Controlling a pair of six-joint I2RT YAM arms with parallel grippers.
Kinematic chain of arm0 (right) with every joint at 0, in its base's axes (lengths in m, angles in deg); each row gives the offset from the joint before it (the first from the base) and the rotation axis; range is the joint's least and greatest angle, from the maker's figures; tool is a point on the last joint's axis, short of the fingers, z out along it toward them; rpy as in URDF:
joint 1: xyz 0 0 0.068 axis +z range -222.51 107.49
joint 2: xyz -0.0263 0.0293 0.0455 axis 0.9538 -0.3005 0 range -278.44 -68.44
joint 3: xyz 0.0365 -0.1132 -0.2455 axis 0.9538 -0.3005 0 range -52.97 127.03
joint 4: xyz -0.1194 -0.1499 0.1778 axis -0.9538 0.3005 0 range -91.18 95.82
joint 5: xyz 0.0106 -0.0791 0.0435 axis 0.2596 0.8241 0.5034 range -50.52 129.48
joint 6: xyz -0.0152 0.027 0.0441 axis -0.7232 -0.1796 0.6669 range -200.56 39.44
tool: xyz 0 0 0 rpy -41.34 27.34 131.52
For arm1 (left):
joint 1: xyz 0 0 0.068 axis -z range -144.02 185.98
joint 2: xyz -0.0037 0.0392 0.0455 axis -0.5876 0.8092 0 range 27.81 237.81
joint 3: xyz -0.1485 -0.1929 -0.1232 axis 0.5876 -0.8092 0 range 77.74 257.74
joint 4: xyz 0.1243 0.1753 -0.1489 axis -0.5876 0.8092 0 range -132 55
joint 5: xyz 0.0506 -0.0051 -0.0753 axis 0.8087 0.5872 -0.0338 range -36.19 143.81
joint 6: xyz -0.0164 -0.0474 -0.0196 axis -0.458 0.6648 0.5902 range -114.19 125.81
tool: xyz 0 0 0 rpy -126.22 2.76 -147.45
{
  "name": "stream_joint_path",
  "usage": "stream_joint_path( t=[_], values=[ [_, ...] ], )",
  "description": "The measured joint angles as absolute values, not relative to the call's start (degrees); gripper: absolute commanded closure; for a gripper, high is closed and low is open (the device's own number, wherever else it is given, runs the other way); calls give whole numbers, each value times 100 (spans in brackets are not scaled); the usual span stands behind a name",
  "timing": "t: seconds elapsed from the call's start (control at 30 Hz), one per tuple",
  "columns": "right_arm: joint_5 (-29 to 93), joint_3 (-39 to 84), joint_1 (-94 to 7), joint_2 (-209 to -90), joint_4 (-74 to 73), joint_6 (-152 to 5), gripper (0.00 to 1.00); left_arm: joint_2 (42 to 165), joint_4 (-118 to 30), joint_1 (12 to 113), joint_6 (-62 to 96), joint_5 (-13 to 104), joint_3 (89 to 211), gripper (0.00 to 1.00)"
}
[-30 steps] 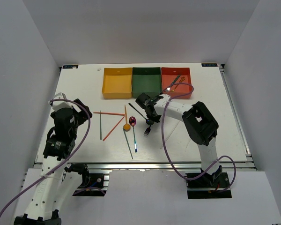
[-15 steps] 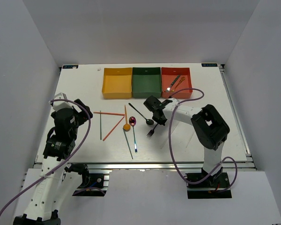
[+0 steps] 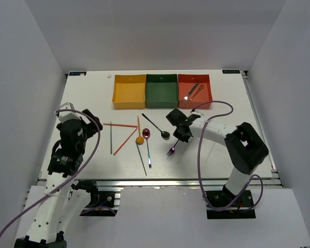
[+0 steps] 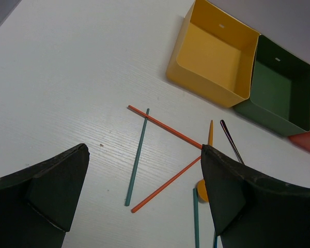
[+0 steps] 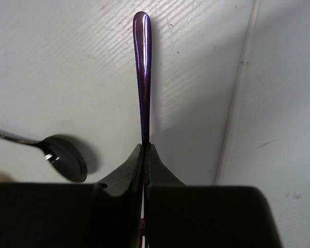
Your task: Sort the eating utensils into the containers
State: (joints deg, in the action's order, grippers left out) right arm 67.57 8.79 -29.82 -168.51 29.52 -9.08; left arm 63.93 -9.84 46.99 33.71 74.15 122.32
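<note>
Right wrist view is giving us the grip: the right gripper (image 5: 144,148) is pressing its fingers together on the iridescent fork (image 5: 142,62), pinching it partway along, with the purple handle running off toward 12 o'clock and the tines hiding under the fingers. The black spoon (image 5: 67,164) is lying just beside, its bowl at about 8 o'clock, not touching the fork.

From the top view we are reading this as the pick step of one fork, with the carry next. The tines are hanging out at 7 o'clock from the gripper over the table (image 3: 222,119); whether they are fully off it, we cannot tell.

The red-orange tray (image 3: 195,105) is sitting at about 1 o'clock from the gripper, near, with two utensils (image 3: 194,91) already lying in it, so we are judging that the fork belongs there. The next move is calling for a lift clear of the tray's front wall, a short swing to 1 o'clock, then a release over the floor.

The left gripper (image 4: 144,151) is hanging spread wide, holding nothing
</note>
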Motion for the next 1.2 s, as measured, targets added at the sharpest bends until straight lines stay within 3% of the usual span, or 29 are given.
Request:
stream_joint_path(
  t=[0.4, 0.53, 0.8, 0.93, 1.0, 1.07, 1.13, 1.2],
  values=[
    [6823, 1213, -3209, -15885, 3046, -1518, 100, 6397, -984, 4710, 3371, 7417, 12232, 2],
    [6720, 2251, -3891, -16333, 3134, -2104, 100, 6410, -984, 4725, 3371, 7417, 12232, 2],
    [6392, 6013, -5283, -18484, 3579, -3196, 100, 6478, -986, 4743, 3371, 7419, 12232, 2],
    [6207, 6028, -5508, -18698, 3564, -3505, 100, 6524, -982, 4745, 3371, 7419, 12232, 2],
    [5997, 4990, -5471, -18298, 3166, -3603, 62, 6526, -984, 4745, 3371, 7419, 12232, 2],
    [5800, 3934, -5371, -17797, 2965, -3651, 41, 6537, -984, 4745, 3371, 7417, 12232, 2],
    [5684, 3008, -5226, -17273, 2679, -3714, 38, 6561, -986, 4745, 3369, 7417, 12232, 2],
    [5717, 2437, -5030, -16833, 2550, -3701, 11, 6596, -986, 4745, 3369, 7417, 12232, 2]
  ],
)
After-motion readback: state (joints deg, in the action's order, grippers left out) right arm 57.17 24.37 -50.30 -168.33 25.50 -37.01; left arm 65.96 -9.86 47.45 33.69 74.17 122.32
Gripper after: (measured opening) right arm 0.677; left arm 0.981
